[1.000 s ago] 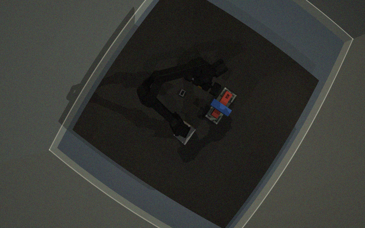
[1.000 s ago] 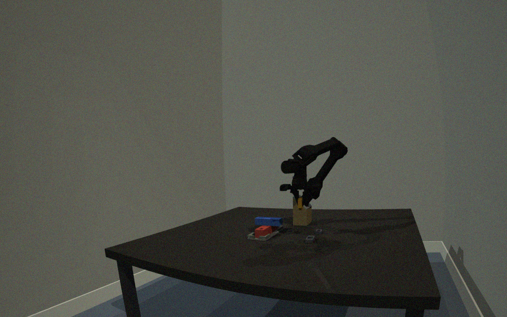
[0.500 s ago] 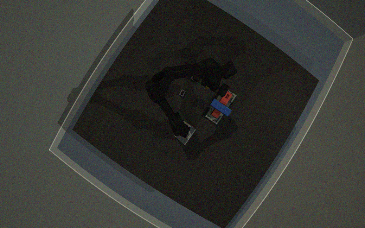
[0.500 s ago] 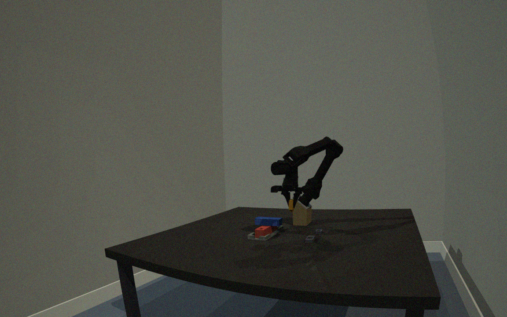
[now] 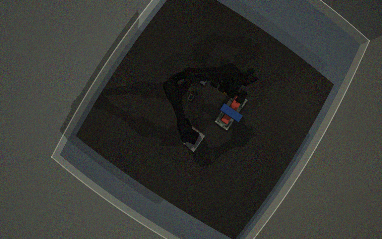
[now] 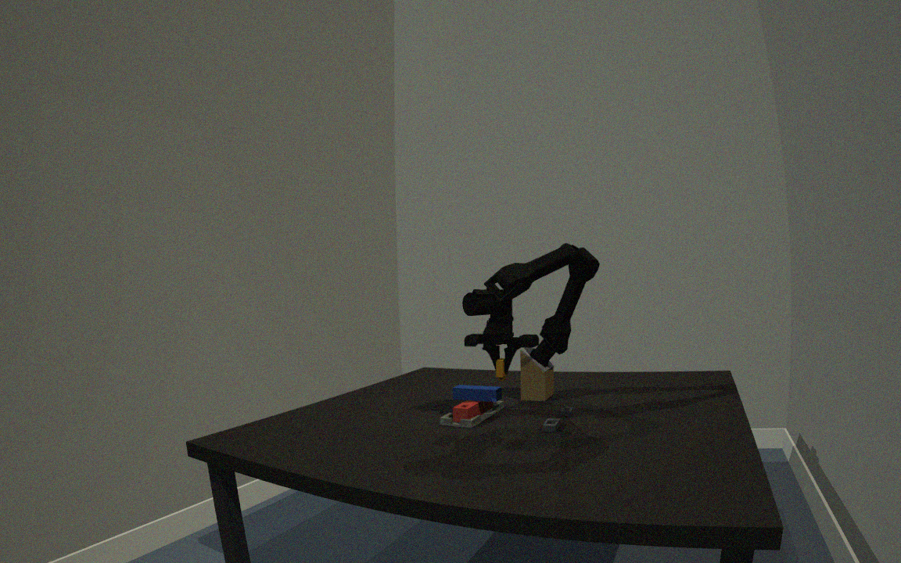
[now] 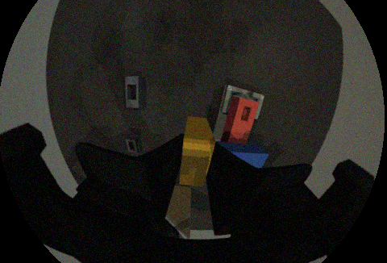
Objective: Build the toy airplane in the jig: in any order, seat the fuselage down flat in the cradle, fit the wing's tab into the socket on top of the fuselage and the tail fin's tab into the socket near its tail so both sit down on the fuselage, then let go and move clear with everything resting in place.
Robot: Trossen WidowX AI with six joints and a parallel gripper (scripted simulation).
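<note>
Plain, dim room; kind of place not certain, nothing marks it as home, shop or office. Closest fit: bare robot test room. Black jointed robot arm (image 5: 174,98) (image 6: 569,294) mounted on a tan, box-shaped pedestal (image 6: 536,386), atop a broad dark table with straight legs (image 5: 162,166) (image 6: 342,448). Smooth grey-green walls (image 5: 17,74) (image 6: 579,140), pale flat baseboard (image 5: 109,191) (image 6: 159,522). Blue floor in flat, differing shades (image 5: 112,178) (image 6: 370,532). Light low, shadows on wall and tabletop.
</note>
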